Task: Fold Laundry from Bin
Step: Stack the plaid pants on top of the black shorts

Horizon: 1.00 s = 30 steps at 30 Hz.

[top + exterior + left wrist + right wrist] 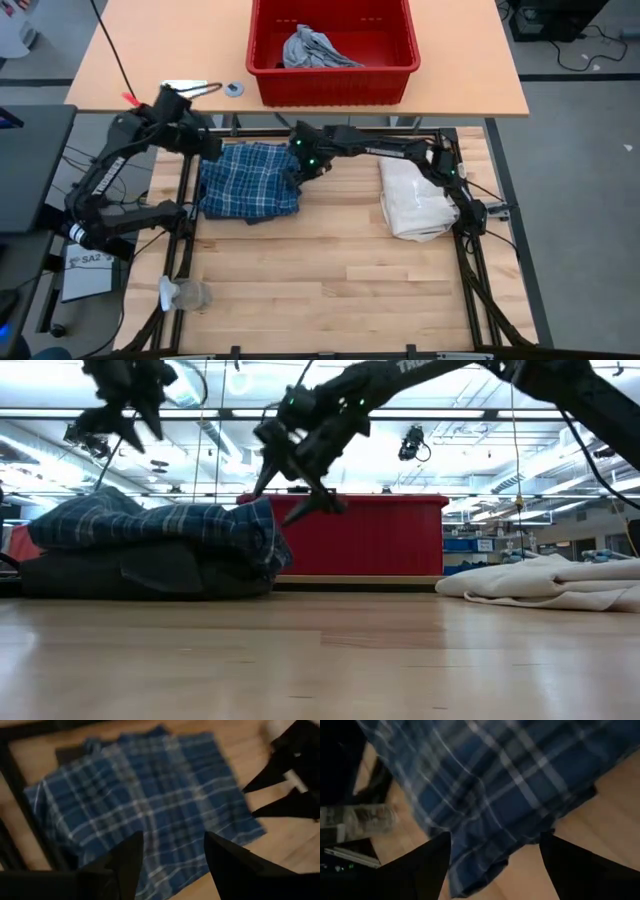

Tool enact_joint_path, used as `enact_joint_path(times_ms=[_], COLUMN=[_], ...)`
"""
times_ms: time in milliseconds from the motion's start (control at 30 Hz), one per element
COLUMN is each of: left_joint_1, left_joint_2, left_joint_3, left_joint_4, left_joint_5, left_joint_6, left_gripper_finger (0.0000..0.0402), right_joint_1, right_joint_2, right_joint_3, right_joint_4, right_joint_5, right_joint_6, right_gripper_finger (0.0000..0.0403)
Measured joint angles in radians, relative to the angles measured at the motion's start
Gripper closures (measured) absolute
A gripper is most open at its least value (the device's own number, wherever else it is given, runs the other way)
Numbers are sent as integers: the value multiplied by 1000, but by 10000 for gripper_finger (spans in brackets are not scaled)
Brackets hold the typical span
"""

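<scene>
The blue-and-white plaid shirt (pixel 250 180) lies folded at the table's far left, resting on a dark grey piece (pixel 150 572). My left gripper (pixel 172 837) hangs open above the shirt's far left corner, clear of it. Just off the shirt's far right corner, my right gripper (pixel 495 835) stands open and slants down toward it. Its fingers (pixel 300 510) are level with the top of the pile, with nothing between them. A light grey piece (pixel 312 48) lies crumpled on the floor of the red bin (pixel 332 82), which stands on the farther table.
A white cloth lies at the table's right, under the right arm. A clear bottle (pixel 185 293) lies at the near left edge. Dark frame rails (pixel 185 215) border the table. Bare wood stretches across the near half.
</scene>
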Motion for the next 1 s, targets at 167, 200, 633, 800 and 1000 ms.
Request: enact_joint_path(times_ms=[167, 200, 633, 800, 1000], left_joint_1=[-93, -121, -315, -303, -276], left_joint_2=[-10, -10, -60, -116, -134], left_joint_3=[23, 9, -514, -622, -670], left_joint_4=[116, 150, 348, 351, 326], left_joint_5=[2, 2, -142, -144, -170], left_joint_6=[-72, -88, -366, -405, -416], left_gripper_finger=[198, 199, 214, 215, 215], right_joint_1=[-18, -22, -8, 39, 68], right_joint_2=[-61, -71, -87, -87, -85], right_joint_3=[0, 0, -61, -166, -300], right_joint_4=[9, 9, 7, 224, 773], right_joint_5=[98, 114, 43, -23, -60], right_joint_6=[-30, -38, -123, -80, -26], right_gripper_finger=[96, 98, 119, 119, 136])
